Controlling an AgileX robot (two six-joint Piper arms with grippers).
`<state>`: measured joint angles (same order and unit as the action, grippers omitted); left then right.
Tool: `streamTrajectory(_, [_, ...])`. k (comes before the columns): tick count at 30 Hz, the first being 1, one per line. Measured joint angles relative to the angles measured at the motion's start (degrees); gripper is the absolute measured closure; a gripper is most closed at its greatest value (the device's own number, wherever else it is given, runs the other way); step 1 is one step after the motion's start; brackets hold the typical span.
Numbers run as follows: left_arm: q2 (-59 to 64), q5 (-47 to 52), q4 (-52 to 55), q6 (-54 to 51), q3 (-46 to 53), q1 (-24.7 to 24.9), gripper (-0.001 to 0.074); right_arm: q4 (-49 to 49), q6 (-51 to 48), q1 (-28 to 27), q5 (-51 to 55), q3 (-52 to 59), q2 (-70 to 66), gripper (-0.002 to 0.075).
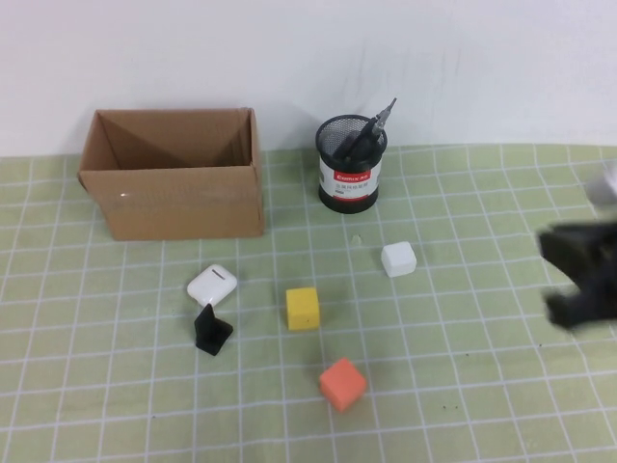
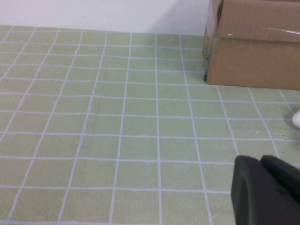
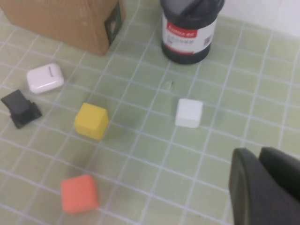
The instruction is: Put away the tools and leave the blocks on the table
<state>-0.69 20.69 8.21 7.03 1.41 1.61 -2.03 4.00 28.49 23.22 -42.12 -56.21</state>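
Note:
A black mesh cup (image 1: pixel 349 178) stands at the back, to the right of the cardboard box. A black handle and a grey metal tip (image 1: pixel 374 127) stick out of it. No blue-handled pliers show. The white cube (image 1: pixel 398 258), yellow cube (image 1: pixel 302 308) and orange cube (image 1: pixel 342 384) lie apart on the green grid mat. They also show in the right wrist view: white (image 3: pixel 189 113), yellow (image 3: pixel 92 121), orange (image 3: pixel 79 193). My right gripper (image 1: pixel 578 280) hovers at the right edge, shut and empty (image 3: pixel 258 152). My left gripper (image 2: pixel 260 159) is shut and empty over bare mat, out of the high view.
An open cardboard box (image 1: pixel 174 183) stands at the back left, well ahead of my left gripper (image 2: pixel 253 47). A white earbud case (image 1: pixel 212 285) and a small black angular piece (image 1: pixel 211 330) lie left of the yellow cube.

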Motion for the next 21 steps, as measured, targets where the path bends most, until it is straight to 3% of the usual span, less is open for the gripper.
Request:
streamTrajectory(4, [0.0, 0.0, 0.0, 0.0, 0.0, 0.0, 0.0738, -0.7, -2.8, -3.0, -9.8, 13.7, 12.3, 0.0734])
streamTrajectory(9, [0.0, 0.0, 0.1, 0.0, 0.0, 0.0, 0.0738, -1.0, -4.0, -10.9, -15.2, 28.8, 29.0, 0.0734])
streamTrajectory(15, [0.0, 0.0, 0.1, 0.0, 0.0, 0.0, 0.0738, -1.2, -4.0, -20.1, -15.8, 41.1, 46.7, 0.0734])
streamTrajectory(21, [0.0, 0.0, 0.1, 0.0, 0.0, 0.0, 0.0738, -1.2, -4.0, -27.3, -9.4, 43.5, 56.3, 0.0734])
